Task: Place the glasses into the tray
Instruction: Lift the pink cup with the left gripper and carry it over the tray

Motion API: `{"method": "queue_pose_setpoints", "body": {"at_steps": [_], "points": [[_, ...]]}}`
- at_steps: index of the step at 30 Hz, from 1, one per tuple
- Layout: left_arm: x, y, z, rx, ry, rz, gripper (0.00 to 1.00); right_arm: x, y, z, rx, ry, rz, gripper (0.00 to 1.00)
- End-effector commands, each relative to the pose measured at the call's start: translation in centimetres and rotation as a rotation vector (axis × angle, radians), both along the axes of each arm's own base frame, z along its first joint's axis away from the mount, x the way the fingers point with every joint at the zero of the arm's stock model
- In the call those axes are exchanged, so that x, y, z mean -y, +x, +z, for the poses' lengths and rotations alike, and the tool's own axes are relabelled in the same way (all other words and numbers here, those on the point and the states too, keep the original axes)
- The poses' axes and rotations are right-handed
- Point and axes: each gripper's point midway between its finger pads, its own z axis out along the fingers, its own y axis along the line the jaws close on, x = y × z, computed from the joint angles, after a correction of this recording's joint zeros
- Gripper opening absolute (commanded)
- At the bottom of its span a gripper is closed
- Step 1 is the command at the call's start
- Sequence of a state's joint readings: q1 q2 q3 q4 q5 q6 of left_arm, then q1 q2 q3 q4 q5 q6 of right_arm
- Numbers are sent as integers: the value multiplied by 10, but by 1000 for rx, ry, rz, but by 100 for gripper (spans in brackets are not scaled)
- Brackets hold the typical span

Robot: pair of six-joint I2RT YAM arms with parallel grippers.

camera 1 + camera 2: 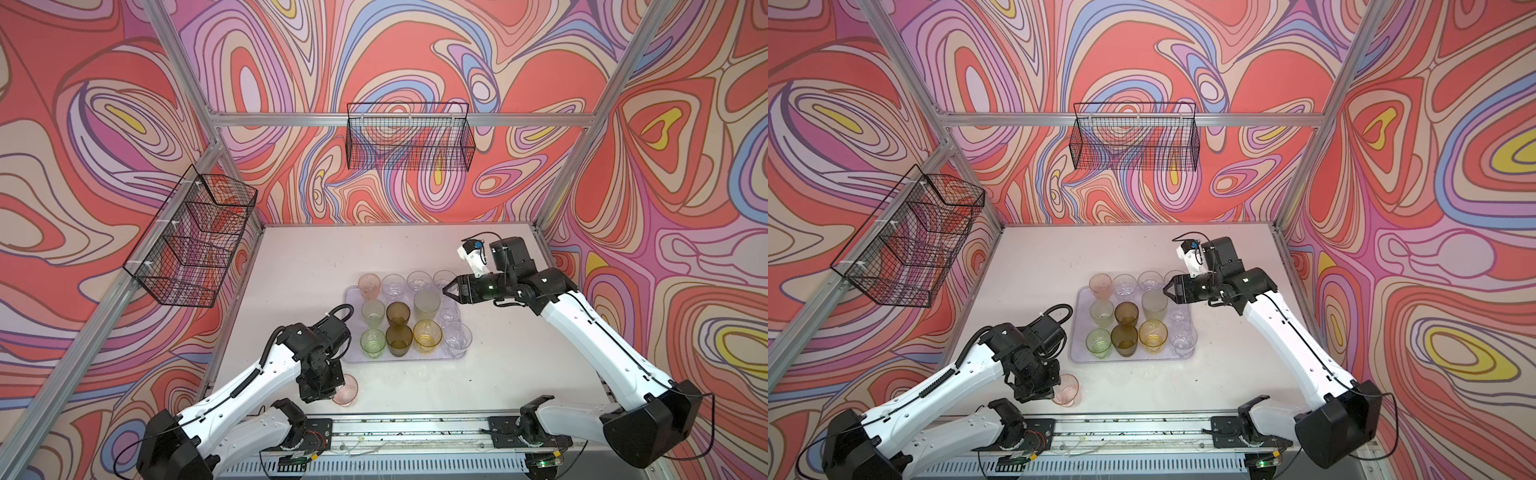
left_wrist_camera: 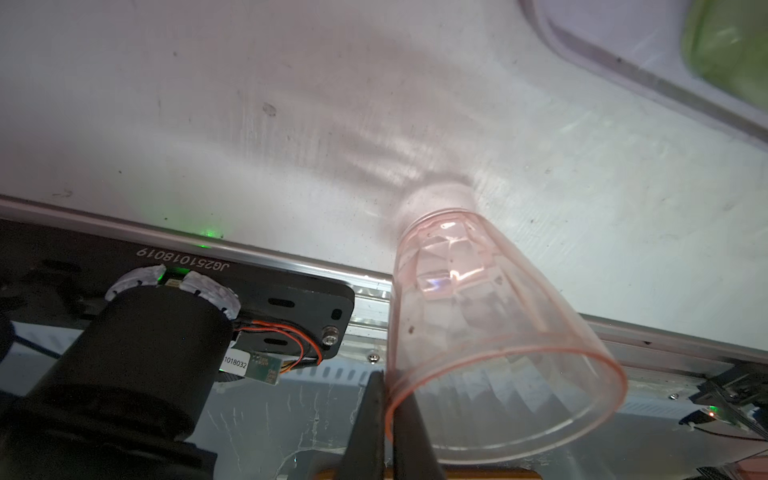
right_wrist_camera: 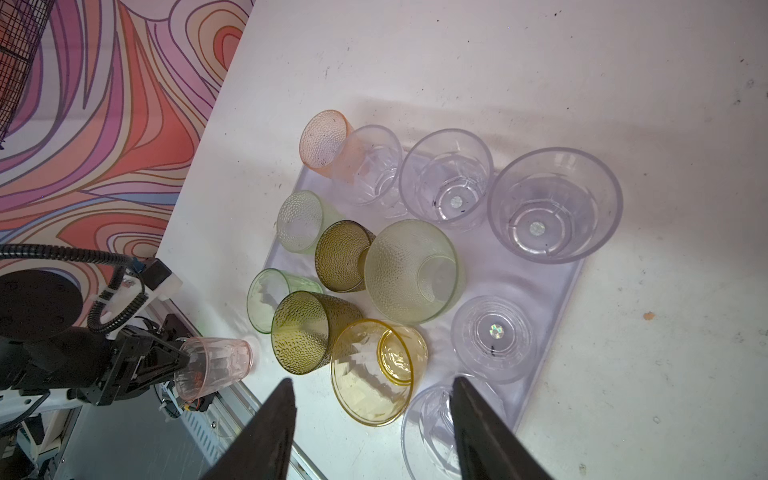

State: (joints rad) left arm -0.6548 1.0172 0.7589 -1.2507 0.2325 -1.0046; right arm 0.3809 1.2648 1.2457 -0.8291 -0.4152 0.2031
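Left arm point(image 1: 249, 382) hides its jaws pinching pink glass point(image 1: 349, 390).

Tumblers point(image 1: 398, 313) crowd the tray point(image 1: 1081, 301) in close rows, leaving only narrow gaps (the big pale green tumbler point(image 1: 427, 304) fills most room). Bare table point(image 1: 316, 253) lies open beyond the tray, to its right and along its near side. The left arm point(image 1: 266, 374) and pink tumbler point(image 1: 347, 390) block the near-left corner.

A robotics lab's test cell. Silver aluminium frame bars point(image 1: 291, 119) and swirl-printed pink wall panels point(image 1: 83, 124) enclose a white table point(image 1: 311, 257).
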Motion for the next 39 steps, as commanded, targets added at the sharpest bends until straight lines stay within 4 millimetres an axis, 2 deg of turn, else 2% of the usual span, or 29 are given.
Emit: {"method": "queue_pose_setpoints", "body": {"at_steps": [1,10,26,39], "points": [[-10,-4,10,-20,54,-33,0,2,-1,13,32,6,-5,61],[-10,14,28,-16,61,-88,0,4,-3,14,32,-3,-6,61],[-28,56,50,11,69,-149,0,7,-5,19,45,-6,-12,61],[-29,112,66,82,42,-207,0,5,-11,28,59,18,9,61]]}}
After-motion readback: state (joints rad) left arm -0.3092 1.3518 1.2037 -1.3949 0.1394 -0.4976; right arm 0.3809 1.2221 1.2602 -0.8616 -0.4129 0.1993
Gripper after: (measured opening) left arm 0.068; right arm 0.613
